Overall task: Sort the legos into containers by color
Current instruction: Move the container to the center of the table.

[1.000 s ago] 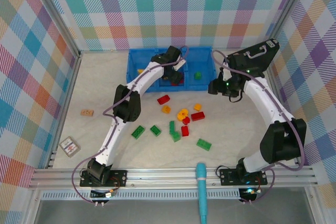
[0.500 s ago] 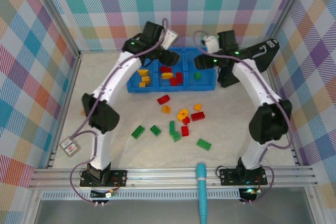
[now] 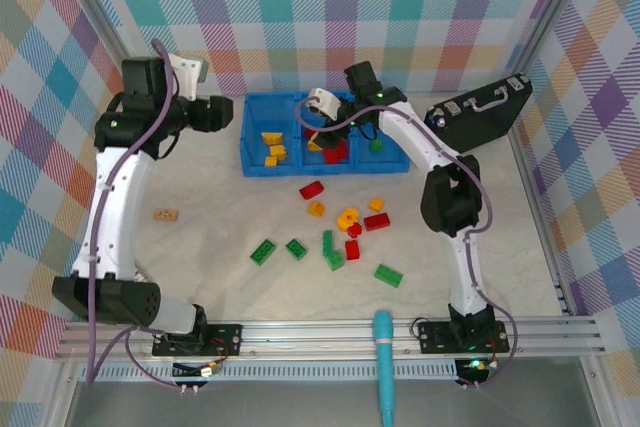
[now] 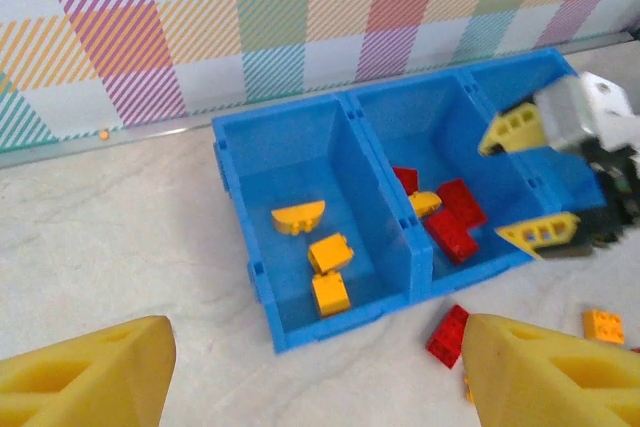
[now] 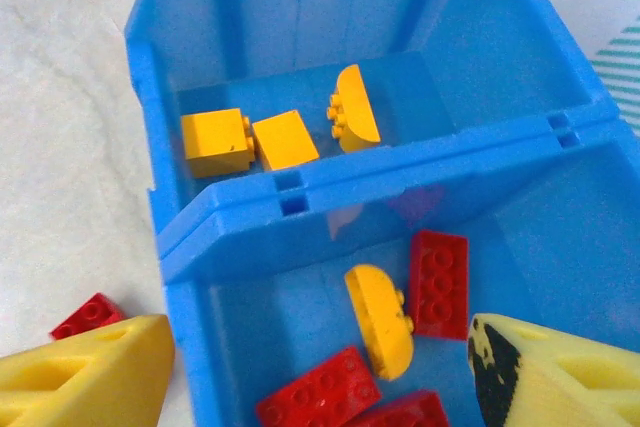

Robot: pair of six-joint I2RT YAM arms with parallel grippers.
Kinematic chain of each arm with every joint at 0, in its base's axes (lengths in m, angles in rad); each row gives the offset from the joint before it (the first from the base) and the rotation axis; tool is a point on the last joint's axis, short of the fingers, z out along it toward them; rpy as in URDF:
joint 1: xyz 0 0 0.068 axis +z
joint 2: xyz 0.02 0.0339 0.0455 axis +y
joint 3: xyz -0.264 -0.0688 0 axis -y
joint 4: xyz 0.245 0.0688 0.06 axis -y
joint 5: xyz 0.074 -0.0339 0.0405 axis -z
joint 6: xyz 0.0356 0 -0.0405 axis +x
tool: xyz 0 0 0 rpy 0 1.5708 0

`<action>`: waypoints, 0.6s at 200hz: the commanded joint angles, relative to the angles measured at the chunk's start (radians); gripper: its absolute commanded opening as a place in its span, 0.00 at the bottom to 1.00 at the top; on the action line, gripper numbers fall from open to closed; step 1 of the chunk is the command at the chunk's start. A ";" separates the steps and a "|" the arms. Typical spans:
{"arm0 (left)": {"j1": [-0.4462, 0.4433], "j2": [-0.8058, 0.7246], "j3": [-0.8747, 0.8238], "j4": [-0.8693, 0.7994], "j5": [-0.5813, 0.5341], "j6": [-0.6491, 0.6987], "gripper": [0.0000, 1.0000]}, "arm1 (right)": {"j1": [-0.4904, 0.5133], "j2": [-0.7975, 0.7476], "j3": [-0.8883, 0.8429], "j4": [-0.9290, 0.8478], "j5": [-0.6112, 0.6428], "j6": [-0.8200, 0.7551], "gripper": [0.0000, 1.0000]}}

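Observation:
The blue bin holds the containers. Its left compartment has three yellow legos. The middle one has red legos and one yellow rounded lego. A green lego lies in the right compartment. Red, orange and green legos are scattered on the table in front. My right gripper hangs open and empty over the middle compartment, also seen as the right gripper. My left gripper is open and empty, raised left of the bin.
A black hard case leans at the back right beside the bin. A small tan block and a card lie at the left. A teal rod stands at the front rail. Checked walls enclose the table.
My left arm swung up and away to the left from over the bin. My right gripper travelled left from beside the bin to over the middle compartment.

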State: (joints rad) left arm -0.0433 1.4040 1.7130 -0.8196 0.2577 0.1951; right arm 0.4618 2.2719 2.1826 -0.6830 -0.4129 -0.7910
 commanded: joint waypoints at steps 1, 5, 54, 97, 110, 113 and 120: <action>0.052 -0.059 -0.084 -0.010 0.038 -0.001 0.77 | 0.006 0.112 0.143 -0.122 0.002 -0.093 0.78; 0.060 -0.070 -0.103 -0.003 0.041 -0.001 0.77 | 0.006 0.134 0.173 -0.139 0.008 -0.101 0.78; 0.109 -0.092 -0.193 0.048 0.055 -0.003 0.79 | 0.007 0.257 0.268 -0.119 0.125 -0.171 0.77; 0.131 -0.048 -0.202 0.060 0.061 -0.002 0.79 | 0.037 0.343 0.300 -0.104 0.261 -0.176 0.76; 0.134 -0.031 -0.202 0.064 0.064 -0.002 0.79 | 0.048 0.338 0.276 -0.112 0.267 -0.175 0.76; 0.134 -0.028 -0.202 0.066 0.065 -0.002 0.79 | 0.051 0.335 0.266 -0.112 0.273 -0.179 0.76; 0.135 -0.020 -0.202 0.069 0.069 -0.003 0.79 | 0.061 0.324 0.238 -0.107 0.293 -0.188 0.77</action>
State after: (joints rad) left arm 0.0711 1.3552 1.5208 -0.7780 0.2985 0.1947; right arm 0.4896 2.6030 2.4496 -0.7715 -0.1738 -0.9482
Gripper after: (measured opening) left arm 0.786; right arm 0.759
